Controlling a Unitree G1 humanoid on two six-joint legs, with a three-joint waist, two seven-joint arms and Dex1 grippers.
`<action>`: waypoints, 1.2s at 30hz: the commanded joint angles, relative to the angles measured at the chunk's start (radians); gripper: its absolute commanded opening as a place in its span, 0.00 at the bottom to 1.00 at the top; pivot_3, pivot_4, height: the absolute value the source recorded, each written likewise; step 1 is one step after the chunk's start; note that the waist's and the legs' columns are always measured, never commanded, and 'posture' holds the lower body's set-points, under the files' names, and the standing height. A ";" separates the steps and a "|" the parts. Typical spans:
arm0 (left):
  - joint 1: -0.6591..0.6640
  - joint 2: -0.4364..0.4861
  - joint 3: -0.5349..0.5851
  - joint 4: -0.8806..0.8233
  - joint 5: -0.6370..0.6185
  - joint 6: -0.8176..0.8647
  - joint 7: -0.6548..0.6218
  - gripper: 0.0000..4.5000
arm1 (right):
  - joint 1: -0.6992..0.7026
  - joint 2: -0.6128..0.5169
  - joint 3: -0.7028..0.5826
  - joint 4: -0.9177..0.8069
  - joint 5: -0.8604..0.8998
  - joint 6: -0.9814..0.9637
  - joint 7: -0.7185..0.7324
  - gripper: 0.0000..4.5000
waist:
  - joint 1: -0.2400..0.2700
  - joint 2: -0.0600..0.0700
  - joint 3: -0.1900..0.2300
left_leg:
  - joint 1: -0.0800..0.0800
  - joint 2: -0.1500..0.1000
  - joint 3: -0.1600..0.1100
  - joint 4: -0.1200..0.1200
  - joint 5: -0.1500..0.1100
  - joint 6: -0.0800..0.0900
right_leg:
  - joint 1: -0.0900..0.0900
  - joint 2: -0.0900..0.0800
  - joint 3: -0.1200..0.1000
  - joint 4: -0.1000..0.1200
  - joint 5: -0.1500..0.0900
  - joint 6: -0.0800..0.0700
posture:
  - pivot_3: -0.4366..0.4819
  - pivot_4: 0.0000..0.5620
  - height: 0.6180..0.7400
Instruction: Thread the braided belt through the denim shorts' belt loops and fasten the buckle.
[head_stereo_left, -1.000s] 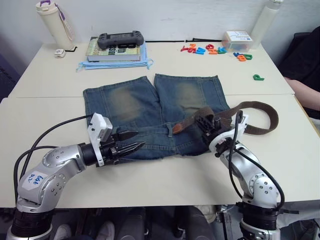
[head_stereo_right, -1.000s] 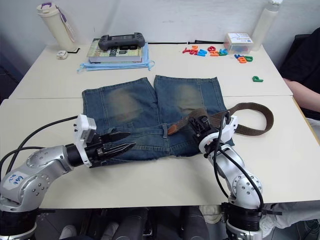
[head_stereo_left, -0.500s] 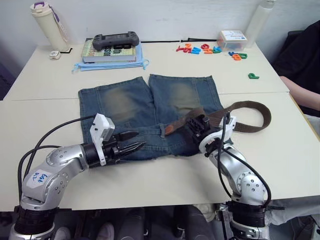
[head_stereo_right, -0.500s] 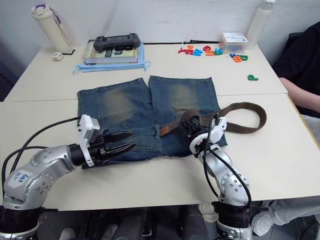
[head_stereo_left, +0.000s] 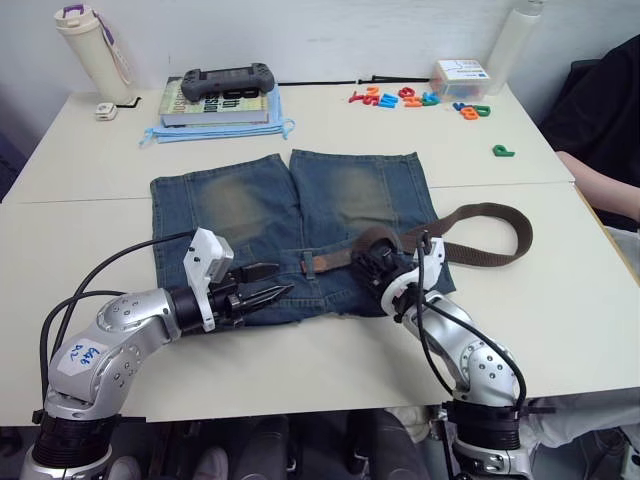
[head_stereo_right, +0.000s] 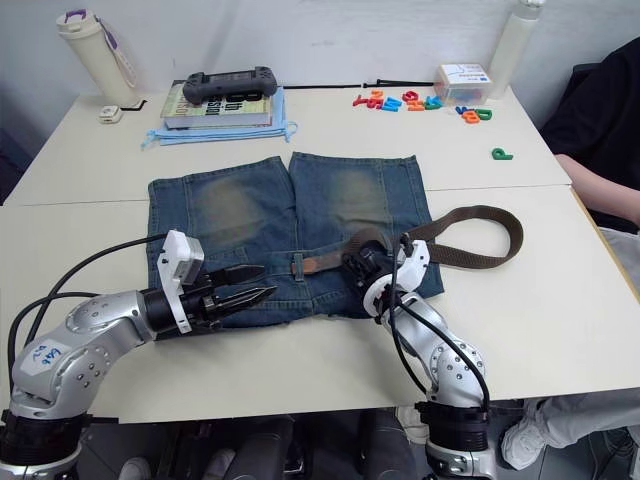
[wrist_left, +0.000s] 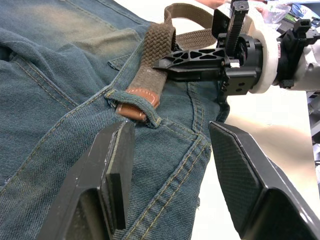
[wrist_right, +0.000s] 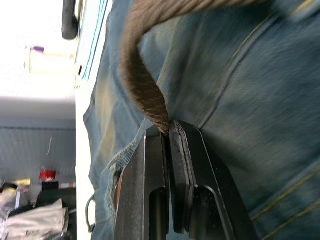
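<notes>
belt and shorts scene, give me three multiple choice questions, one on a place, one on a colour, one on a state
1. Where is the braided belt's tan tip?
A. under a belt loop
B. on the book
C. off the table

2. What colour is the lone letter lying apart from the others?
A. red
B. green
C. yellow

3. How is the right gripper?
A. open
B. shut on nothing
C. shut on the belt

Answers: 1 A, the tip pokes through the loop. 2 B, it is green. 3 C, the fingers pinch the strap.

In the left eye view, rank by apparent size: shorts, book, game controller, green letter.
1. Shorts
2. Book, partly covered by the controller
3. Game controller
4. Green letter
The last three sit farther from the camera.
</notes>
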 joint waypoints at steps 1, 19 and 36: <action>-0.010 -0.001 0.008 -0.017 0.003 -0.015 0.004 0.60 | -0.041 0.017 0.026 -0.070 0.002 0.005 -0.003 0.00 | 0.000 0.000 0.000 | 0.000 0.000 0.000 0.000 0.000 0.000 | 0.000 0.000 0.000 0.000 0.000 0.000 | 0.48 0.27 0.40; 0.014 -0.025 0.114 0.143 -0.087 0.116 0.039 0.60 | -0.084 0.067 0.128 0.044 -0.125 0.084 0.044 0.00 | -0.007 0.000 0.000 | -0.001 0.000 0.000 0.000 0.001 -0.001 | -0.002 0.000 0.000 0.002 0.000 0.000 | 0.48 0.27 0.40; -0.017 -0.132 0.262 0.230 -0.405 0.427 0.205 0.60 | -0.099 0.095 0.090 0.074 -0.136 0.121 0.105 0.00 | -0.008 -0.001 -0.001 | 0.000 0.000 0.001 0.000 0.001 -0.002 | -0.002 0.000 0.001 0.002 0.000 0.000 | 0.48 0.27 0.40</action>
